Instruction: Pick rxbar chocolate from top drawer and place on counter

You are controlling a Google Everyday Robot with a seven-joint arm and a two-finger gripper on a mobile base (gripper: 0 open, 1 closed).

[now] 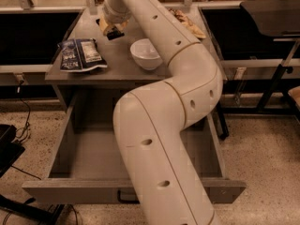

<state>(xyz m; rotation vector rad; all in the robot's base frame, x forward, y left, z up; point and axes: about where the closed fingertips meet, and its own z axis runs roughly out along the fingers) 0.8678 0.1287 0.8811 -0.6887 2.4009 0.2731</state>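
Note:
The top drawer (89,149) stands pulled open below the counter (117,64); its dark handle (127,198) shows on the front panel. What I see of its floor is bare, and my arm hides the middle part. My gripper (110,29) is low over the back left of the counter, behind the white bowl. It is shut on a small dark flat thing, the rxbar chocolate (115,32), which shows only in part.
A blue-white snack bag (80,54) lies on the counter's left. A white bowl (146,54) stands near the middle. A brown chip bag (190,25) lies at the back right. Dark shelving flanks the cabinet. Cables lie on the floor at left.

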